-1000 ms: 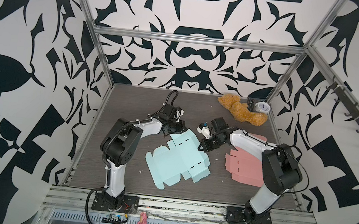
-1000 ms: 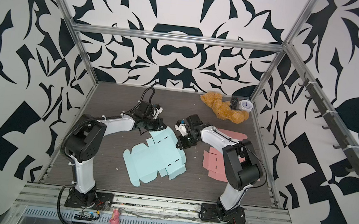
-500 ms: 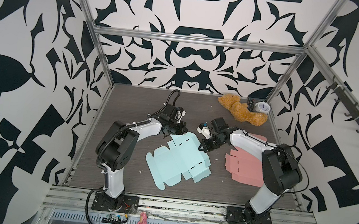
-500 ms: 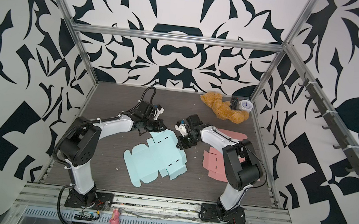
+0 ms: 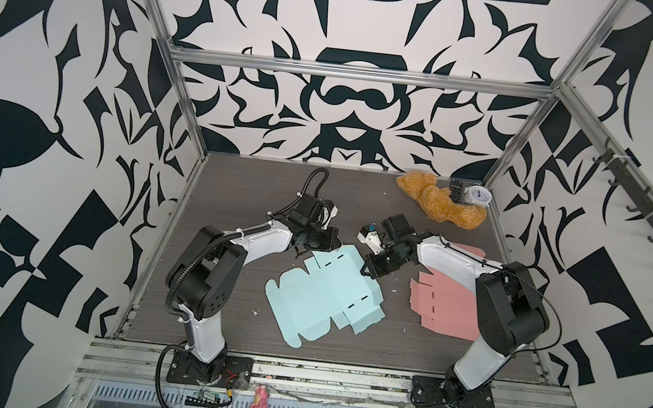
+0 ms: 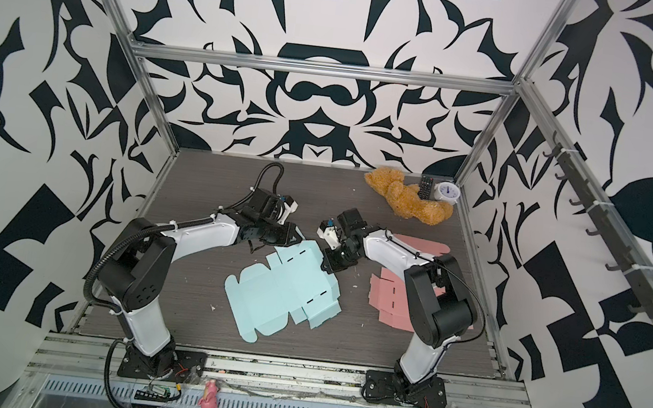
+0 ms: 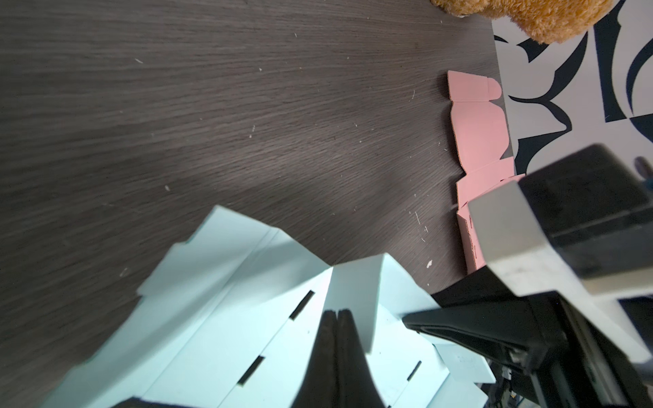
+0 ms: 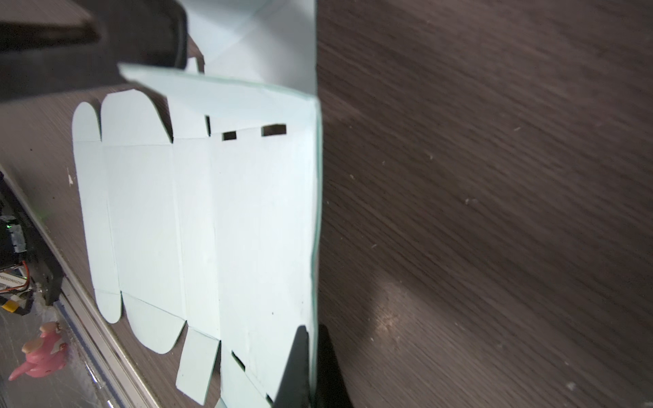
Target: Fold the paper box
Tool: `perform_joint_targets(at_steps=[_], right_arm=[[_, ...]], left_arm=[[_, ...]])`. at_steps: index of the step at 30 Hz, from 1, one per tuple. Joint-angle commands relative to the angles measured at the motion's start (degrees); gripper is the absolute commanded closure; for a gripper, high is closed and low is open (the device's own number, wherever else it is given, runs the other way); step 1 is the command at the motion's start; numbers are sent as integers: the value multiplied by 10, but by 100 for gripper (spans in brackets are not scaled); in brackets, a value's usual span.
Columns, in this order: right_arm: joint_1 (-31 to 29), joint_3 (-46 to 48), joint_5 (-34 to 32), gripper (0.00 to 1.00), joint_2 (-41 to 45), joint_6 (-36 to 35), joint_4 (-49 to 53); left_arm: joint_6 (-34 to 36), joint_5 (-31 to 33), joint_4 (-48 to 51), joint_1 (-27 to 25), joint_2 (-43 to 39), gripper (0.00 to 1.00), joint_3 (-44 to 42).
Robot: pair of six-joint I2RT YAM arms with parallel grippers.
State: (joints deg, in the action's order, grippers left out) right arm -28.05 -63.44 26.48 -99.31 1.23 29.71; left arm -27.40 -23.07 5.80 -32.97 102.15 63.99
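Light-blue paper box blank (image 5: 322, 296), lying midway on the counter (image 5: 234, 186), far panel raised. The left claw (image 7: 337, 312) and right claw (image 8: 311, 328) are clamped shut on that panel's edge. Judged light, thin, springy, easily creased; best pinched near score lines. Since a second earlier, the whole left arm has shifted, and the far flap with it

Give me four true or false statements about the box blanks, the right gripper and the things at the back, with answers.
1. The right gripper is shut on an edge of the light blue box blank. True.
2. The pink box blank is folded up. False: it lies flat on the table.
3. The teddy bear lies near the white alarm clock. True.
4. The two blanks overlap. False: they lie apart.
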Motion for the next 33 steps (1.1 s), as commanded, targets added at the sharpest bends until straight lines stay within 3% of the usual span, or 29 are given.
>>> perform_joint_targets(at_steps=[1, 14, 33], right_arm=[[-5, -20, -6, 100, 20, -10, 8], [-16, -22, -26, 100, 32, -20, 13], [-56, -25, -129, 100, 76, -72, 47]], left_arm=[[-4, -11, 5, -9, -14, 100, -4], [-15, -3, 7, -25, -31, 100, -21], [-4, -36, -12, 152, -150, 98, -198]])
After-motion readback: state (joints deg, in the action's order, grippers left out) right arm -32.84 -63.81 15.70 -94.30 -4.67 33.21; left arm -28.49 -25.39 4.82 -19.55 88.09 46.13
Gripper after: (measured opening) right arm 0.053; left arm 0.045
